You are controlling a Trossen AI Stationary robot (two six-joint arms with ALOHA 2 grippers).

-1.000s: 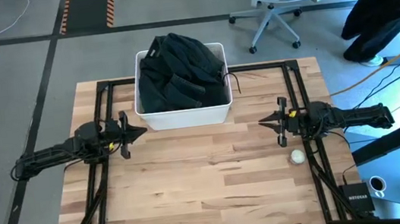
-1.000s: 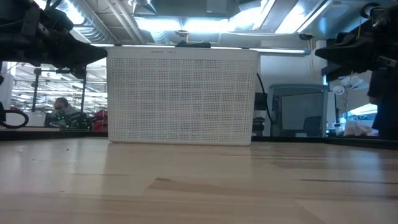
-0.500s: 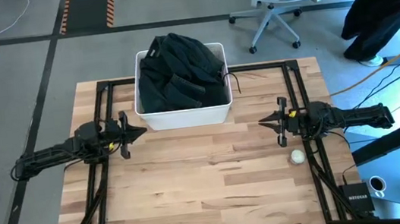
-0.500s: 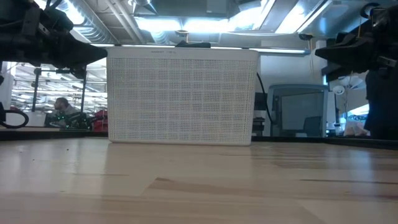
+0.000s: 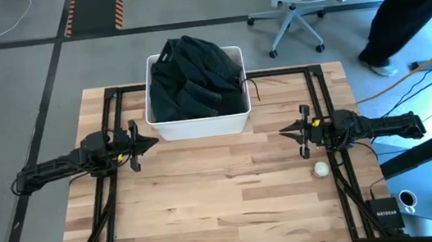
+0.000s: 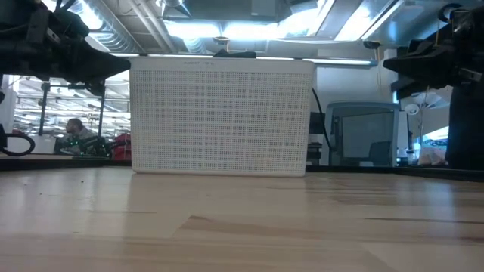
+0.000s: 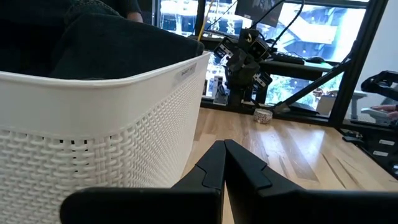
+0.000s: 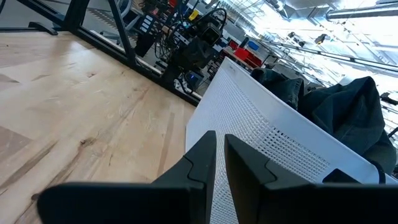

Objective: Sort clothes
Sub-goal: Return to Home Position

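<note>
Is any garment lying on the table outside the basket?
No, the dark clothes sit piled in the basket, and the one loose thing on the table is a short white cylinder.

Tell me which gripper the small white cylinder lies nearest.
The right gripper: the white cylinder lies on the table close by it; the left gripper is far off across the table.

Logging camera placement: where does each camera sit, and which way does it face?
High: overhead, straight down on table, basket, clothes; left gripper and right gripper show.
Low: table height, facing basket wall; arms in upper corners.
Left wrist: past own fingers toward basket, white cylinder.
Right wrist: past own fingers toward basket.
Shared: all four show the basket.
</note>
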